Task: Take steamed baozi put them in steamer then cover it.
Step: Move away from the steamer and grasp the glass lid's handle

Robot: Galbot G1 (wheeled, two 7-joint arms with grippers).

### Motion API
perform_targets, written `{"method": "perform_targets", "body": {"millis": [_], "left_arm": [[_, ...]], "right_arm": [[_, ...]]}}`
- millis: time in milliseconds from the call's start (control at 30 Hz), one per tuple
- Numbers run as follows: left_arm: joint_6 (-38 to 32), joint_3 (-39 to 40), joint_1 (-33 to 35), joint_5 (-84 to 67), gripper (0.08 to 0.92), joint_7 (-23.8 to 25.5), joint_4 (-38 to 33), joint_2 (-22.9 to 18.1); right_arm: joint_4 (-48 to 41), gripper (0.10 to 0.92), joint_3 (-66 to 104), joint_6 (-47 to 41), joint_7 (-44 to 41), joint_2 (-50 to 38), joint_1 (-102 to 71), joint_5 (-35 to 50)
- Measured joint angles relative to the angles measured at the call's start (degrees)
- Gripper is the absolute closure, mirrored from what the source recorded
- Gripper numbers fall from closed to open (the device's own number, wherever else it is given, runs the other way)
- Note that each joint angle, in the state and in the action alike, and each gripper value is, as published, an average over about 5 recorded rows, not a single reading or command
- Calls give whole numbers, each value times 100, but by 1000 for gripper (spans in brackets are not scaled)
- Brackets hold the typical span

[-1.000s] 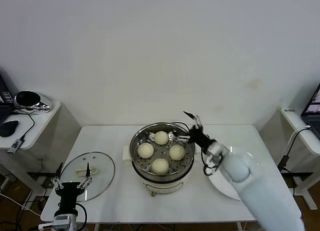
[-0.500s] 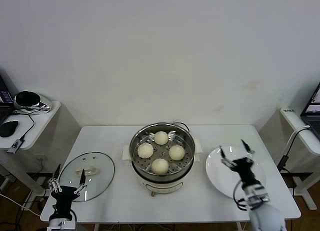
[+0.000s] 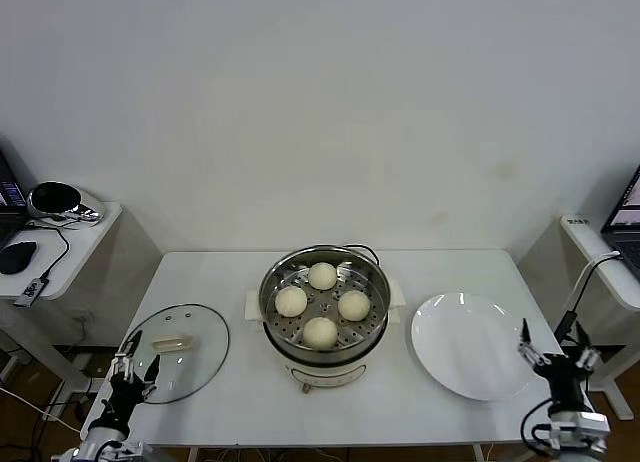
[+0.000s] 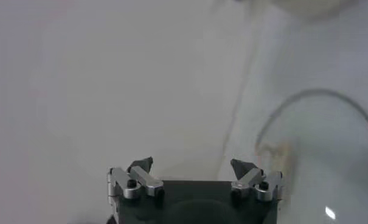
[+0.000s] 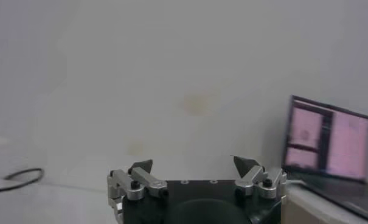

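The steamer (image 3: pixel 270 294), a shiny steel pot on a white base, stands mid-table with several cream-white baozi (image 3: pixel 321 331) on its perforated tray. The cover (image 3: pixel 200 352), a clear glass lid with a cream handle (image 3: pixel 170 343), lies flat on the table to the left and also shows in the left wrist view (image 4: pixel 329 140). My left gripper (image 3: pixel 135 360) hangs open and empty at the table's front left corner, by the lid's near edge (image 4: pixel 191 164). My right gripper (image 3: pixel 556 347) is open and empty, well above the table near the front right corner (image 5: pixel 193 163).
An empty white plate (image 3: pixel 470 357) lies right of the steamer. A side table (image 3: pixel 60 242) with a mouse and a shiny object stands at the left. A laptop (image 5: pixel 329 143) sits on a stand at the right. A black cable (image 3: pixel 360 250) trails behind the steamer.
My right arm pulled back from over the steamer, crossed the plate and dropped to the front right corner. My left gripper sank slightly lower and leftward by the lid.
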Motion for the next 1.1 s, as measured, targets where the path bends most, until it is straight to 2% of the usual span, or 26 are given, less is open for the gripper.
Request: {"method": "perform_targets", "body": {"millis": [433,1100], "left_arm": [[-1,426,-750,939,177,8,755,169],[-39,908,-1951,1202,181,-35,1954,177]], "right_arm": [[105,203,433,-53,66,246,-207,-84],[17,203,648,-59,-20,340,-374,-207]]}}
